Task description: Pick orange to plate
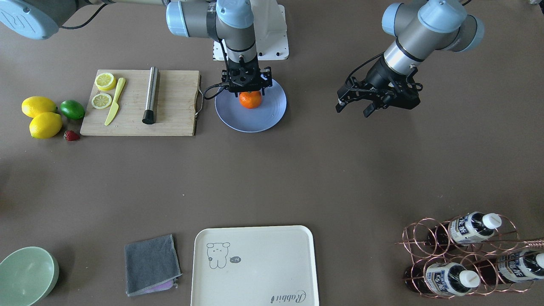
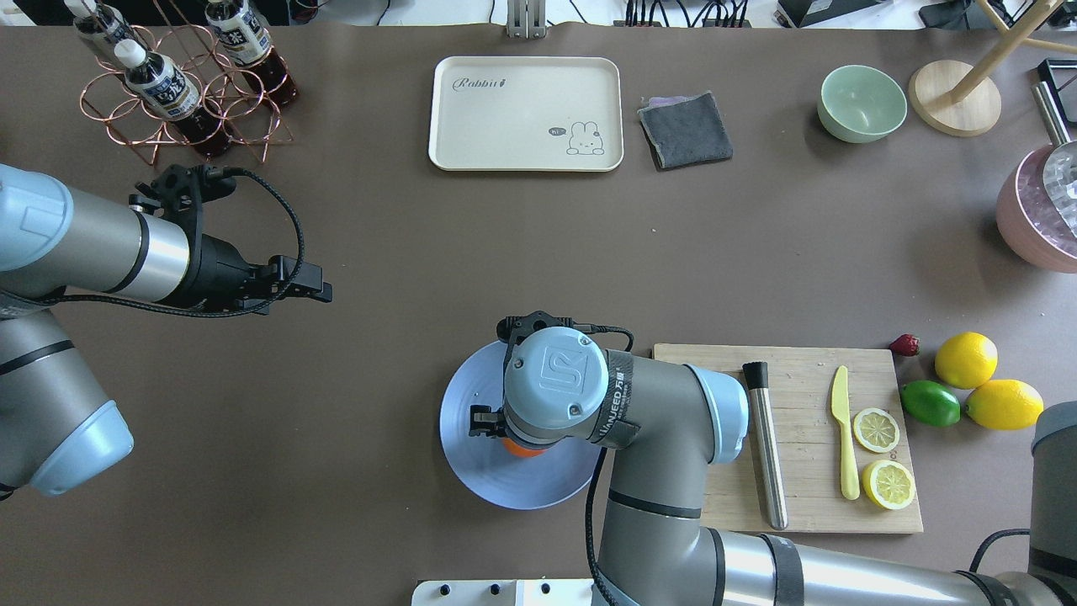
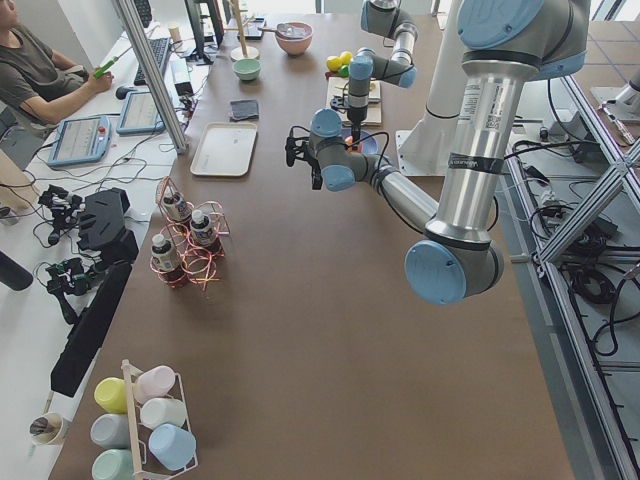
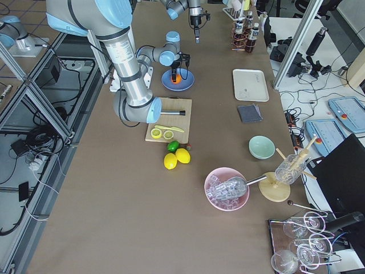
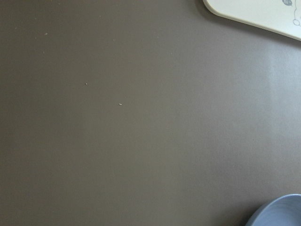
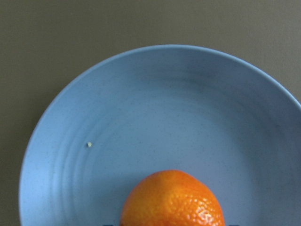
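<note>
Light, firm-skinned and apt to roll, the small round bright-orange fruit point(image 1: 250, 100) on the shallow periwinkle-blue plate point(image 1: 267, 117) likely wants a gentle pinch across its middle; the right jaws sit right over it, clasping or not I cannot tell, while the left jaws hang spread and empty, well apart from the plate.

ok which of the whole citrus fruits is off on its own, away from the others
The orange, alone over the blue plate. The two lemons and the lime cluster together beside the cutting board.
</note>
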Controlling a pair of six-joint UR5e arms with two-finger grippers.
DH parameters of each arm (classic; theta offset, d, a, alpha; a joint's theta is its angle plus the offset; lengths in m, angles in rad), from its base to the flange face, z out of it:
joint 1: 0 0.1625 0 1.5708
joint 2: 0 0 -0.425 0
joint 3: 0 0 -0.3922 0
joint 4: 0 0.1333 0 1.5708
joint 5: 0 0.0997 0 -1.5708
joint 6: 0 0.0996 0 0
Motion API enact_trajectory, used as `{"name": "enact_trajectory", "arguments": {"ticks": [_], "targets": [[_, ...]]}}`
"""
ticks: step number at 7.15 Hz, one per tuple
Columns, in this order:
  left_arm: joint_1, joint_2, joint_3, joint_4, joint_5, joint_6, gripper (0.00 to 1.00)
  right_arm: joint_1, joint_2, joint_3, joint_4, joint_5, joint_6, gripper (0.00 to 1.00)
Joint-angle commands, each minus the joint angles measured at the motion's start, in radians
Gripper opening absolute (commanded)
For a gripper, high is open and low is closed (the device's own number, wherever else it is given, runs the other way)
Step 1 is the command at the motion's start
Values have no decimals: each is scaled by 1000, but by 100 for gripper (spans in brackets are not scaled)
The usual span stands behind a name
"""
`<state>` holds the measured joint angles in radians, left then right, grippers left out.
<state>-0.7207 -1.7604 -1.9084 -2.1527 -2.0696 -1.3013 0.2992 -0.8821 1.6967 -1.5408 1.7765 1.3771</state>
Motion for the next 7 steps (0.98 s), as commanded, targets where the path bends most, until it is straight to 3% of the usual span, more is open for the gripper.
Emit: {"name": "enact_trajectory", "arguments": {"ticks": [1, 3, 5, 6, 7], "targets": [[-55, 4, 30, 20, -10, 86, 98, 128, -62, 123, -72, 91, -27, 100], [-260, 16, 49, 240, -149, 451, 98, 471, -218, 222, -143, 342, -380, 100], [-510, 71, 84, 393, -309, 815, 98, 758, -422, 210, -154, 458, -867, 100], [-607, 113, 112, 425, -387, 935, 98, 907, -493, 154, -172, 536, -1088, 100], [-682, 171, 121, 432, -418, 1006, 98, 1026, -558, 65, -173, 543, -1347, 100]]}}
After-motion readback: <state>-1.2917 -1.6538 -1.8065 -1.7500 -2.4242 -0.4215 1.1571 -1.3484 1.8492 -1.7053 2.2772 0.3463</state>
